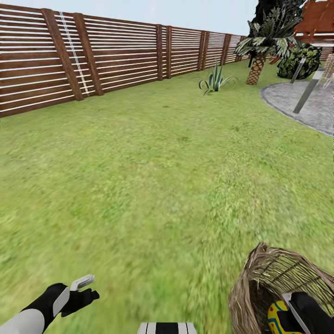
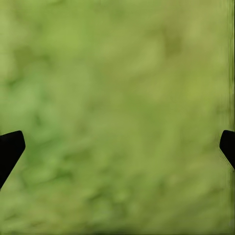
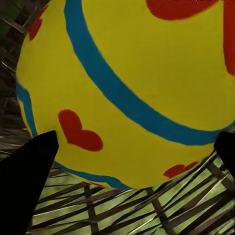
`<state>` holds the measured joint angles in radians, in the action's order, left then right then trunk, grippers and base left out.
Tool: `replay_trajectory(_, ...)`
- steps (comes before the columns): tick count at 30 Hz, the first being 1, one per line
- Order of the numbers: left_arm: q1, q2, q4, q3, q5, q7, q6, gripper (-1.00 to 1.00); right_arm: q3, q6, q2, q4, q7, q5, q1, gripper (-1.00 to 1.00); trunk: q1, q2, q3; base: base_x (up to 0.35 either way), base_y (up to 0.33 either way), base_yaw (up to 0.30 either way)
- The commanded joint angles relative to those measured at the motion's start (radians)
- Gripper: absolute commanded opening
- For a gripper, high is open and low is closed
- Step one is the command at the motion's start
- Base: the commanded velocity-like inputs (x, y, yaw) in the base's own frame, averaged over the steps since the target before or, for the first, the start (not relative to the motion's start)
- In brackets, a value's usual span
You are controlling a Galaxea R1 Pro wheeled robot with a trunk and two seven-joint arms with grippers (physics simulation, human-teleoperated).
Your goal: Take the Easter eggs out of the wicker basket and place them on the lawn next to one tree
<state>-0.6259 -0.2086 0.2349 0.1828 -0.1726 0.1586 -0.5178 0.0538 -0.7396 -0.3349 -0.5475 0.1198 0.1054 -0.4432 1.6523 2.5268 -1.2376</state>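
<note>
Evidently we are barely started: our right gripper (image 3: 132,147) reaches inside the wicker basket (image 1: 260,283), fingers spread around an Easter egg (image 3: 127,88) not yet clamped, while our left gripper (image 2: 117,147) hangs open over the lawn (image 1: 162,176).

White left forearm (image 1: 23,320), black wrist, black gripper (image 1: 86,290) with grey finger

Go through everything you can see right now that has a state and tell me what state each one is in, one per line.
Brown woven wicker basket: upright on the grass, mouth facing up, an egg inside.
Yellow Easter egg with blue bands and red shapes: inside the basket, between the right tool's fingers, grip not confirmed.
Right tool: reaching into the basket, fingers spread around the egg.
Left tool: open, empty, over grass.
</note>
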Motion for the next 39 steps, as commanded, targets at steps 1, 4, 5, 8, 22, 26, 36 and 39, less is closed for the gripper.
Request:
replay_trajectory(1,0.000,0.000,0.001,0.001,-0.008,-0.001,-0.007,1.00,0.005,-0.004,0.001,-0.002,0.009,0.011,0.000,-1.00,-0.001,0.000,0.003,-0.002,0.000,0.000)
replay_trajectory(4,0.000,0.001,0.001,0.000,-0.008,-0.001,-0.007,1.00,0.004,-0.004,0.001,-0.002,0.009,0.010,0.000,-1.00,-0.002,-0.001,0.015,0.000,0.000,0.000)
replay_trajectory(5,0.000,0.001,0.001,0.001,-0.008,-0.001,-0.007,1.00,0.003,-0.004,0.001,-0.001,0.009,0.010,0.000,-1.00,-0.002,-0.001,0.019,0.000,0.000,0.000)
replay_trajectory(8,0.000,0.002,0.001,0.001,-0.008,-0.001,-0.007,1.00,0.003,-0.003,0.001,-0.002,0.009,0.010,0.000,-1.00,-0.004,-0.002,0.030,0.000,0.000,0.000)
replay_trajectory(22,0.000,0.000,0.001,0.001,-0.008,-0.001,-0.007,1.00,0.003,-0.004,0.001,-0.002,0.009,0.008,0.000,-1.00,-0.010,-0.005,0.084,0.000,0.000,0.000)
replay_trajectory(26,0.000,-0.001,0.001,0.001,-0.009,-0.001,-0.007,1.00,0.003,-0.004,0.001,-0.002,0.009,0.008,0.000,-1.00,-0.012,-0.006,0.100,0.000,0.000,0.000)
replay_trajectory(36,0.000,0.000,0.001,0.001,-0.010,0.000,-0.007,1.00,0.004,-0.004,0.000,-0.002,0.009,0.009,0.000,-1.00,-0.016,-0.008,0.139,0.000,0.000,0.000)
replay_trajectory(39,0.000,0.000,0.001,0.001,-0.010,0.000,-0.007,1.00,0.003,-0.004,0.001,-0.002,0.009,0.010,0.000,-1.00,-0.018,-0.009,0.150,0.000,0.000,0.000)
